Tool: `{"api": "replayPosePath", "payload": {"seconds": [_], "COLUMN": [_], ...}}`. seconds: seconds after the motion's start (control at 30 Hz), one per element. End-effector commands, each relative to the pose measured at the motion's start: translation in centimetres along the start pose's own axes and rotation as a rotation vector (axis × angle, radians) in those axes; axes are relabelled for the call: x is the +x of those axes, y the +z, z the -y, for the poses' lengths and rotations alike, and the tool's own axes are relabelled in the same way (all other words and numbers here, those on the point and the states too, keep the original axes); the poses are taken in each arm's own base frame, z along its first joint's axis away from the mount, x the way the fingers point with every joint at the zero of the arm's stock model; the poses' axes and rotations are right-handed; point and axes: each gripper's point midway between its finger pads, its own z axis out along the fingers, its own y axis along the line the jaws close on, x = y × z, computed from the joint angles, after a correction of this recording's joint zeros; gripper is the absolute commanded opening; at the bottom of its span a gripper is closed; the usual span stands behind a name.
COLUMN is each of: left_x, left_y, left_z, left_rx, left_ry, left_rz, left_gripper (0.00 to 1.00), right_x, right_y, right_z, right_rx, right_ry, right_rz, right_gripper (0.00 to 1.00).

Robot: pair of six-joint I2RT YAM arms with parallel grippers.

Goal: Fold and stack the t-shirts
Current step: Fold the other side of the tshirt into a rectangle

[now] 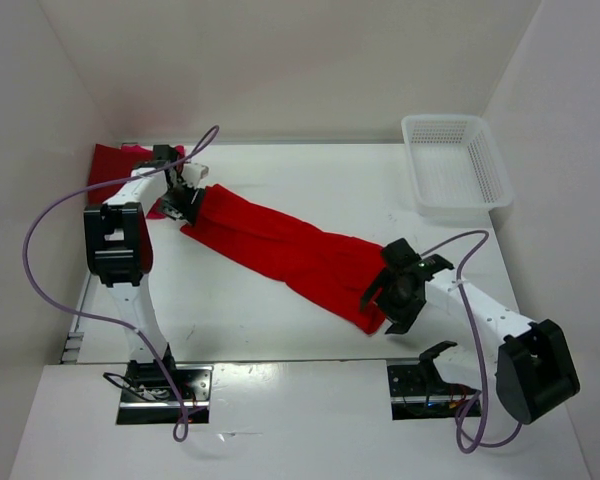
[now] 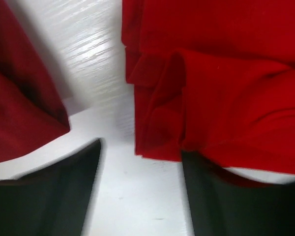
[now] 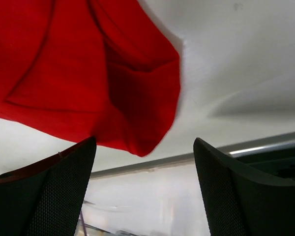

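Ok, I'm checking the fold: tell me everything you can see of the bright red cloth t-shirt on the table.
The bright red cloth t-shirt is soft and creased, gathered lengthwise into a long layered strip. It lies flat and diagonal on the white table, from far left to near right. The left pincer and right pincer stand open at its ends, neither clamping it.

The left arm rises from its near base and reaches to the far left, elbow high, wrist bent downward. Its left claw (image 1: 185,197) points down with fingers (image 2: 44,196) spread apart. The right arm lies low, stretched leftward from the near right; the right claw (image 1: 392,292) gapes wide, fingers (image 3: 49,191) well apart.
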Motion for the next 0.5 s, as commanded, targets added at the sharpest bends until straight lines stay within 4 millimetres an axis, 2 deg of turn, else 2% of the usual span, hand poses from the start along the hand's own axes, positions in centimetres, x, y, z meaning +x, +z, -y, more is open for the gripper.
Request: {"api": "replayPosePath", "payload": {"seconds": [0.0, 0.03, 0.07, 0.1, 0.13, 0.17, 0.2, 0.23, 0.27, 0.3, 0.33, 0.37, 0.4, 0.47], "left_x": [-0.5, -0.1, 0.0, 0.7, 0.9, 0.9, 1.7, 1.8, 1.7, 2.0, 2.7, 2.7, 2.7, 3.0], "left_y": [1.3, 1.8, 1.7, 2.2, 2.4, 2.4, 2.4, 2.1, 1.8, 1.7, 2.0, 1.7, 1.4, 1.3], "left_z": [1.0, 1.4, 1.8, 2.0, 2.3, 2.3, 2.7, 2.8, 2.6, 2.6, 2.6, 2.4, 2.5, 2.4], "left_rx": [0.066, 0.088, 0.109, 0.118, 0.130, 0.130, 0.137, 0.136, 0.122, 0.123, 0.114, 0.097, 0.096, 0.089], "left_ry": [-0.031, -0.035, -0.037, -0.040, -0.041, -0.041, -0.044, -0.044, -0.041, -0.031, -0.032, -0.030, -0.029, -0.018], "left_rz": [0.017, -0.001, -0.002, -0.021, -0.026, -0.026, -0.042, -0.040, -0.030, -0.032, -0.049, -0.042, -0.037, -0.043], "left_gripper": [0.61, 0.55, 0.49, 0.35, 0.28, 0.22, 0.17, 0.07, 0.03, 0.01, 0.00, 0.00, 0.00, 0.00], "right_x": [-0.8, -0.9, -0.7, -0.8, -0.7, -0.6, -0.8, -1.4, -1.7, -2.3, -3.1, -3.8, -4.5, -6.4], "right_y": [0.6, 1.1, 1.7, 2.3, 3.2, 3.6, 3.7, 4.1, 4.2, 4.1, 4.4, 4.4, 4.2, 4.5], "right_z": [-2.0, -2.5, -2.5, -2.8, -2.4, -2.0, -2.5, -2.5, -2.7, -3.3, -2.9, -3.0, -3.6, -3.1], "right_rx": [-0.061, -0.067, -0.063, -0.074, -0.038, -0.015, -0.019, 0.008, 0.015, 0.012, 0.048, 0.055, 0.047, 0.072], "right_ry": [0.038, 0.038, 0.038, 0.023, 0.014, 0.007, -0.002, -0.016, -0.025, -0.035, -0.034, -0.051, -0.054, -0.053], "right_rz": [0.030, 0.020, 0.006, 0.000, -0.016, -0.026, -0.024, -0.010, 0.001, 0.019, 0.044, 0.056, 0.064, 0.076], "right_gripper": [0.84, 0.82, 0.75, 0.71, 0.60, 0.54, 0.48, 0.41, 0.27, 0.21, 0.15, 0.05, 0.00, 0.00]}}
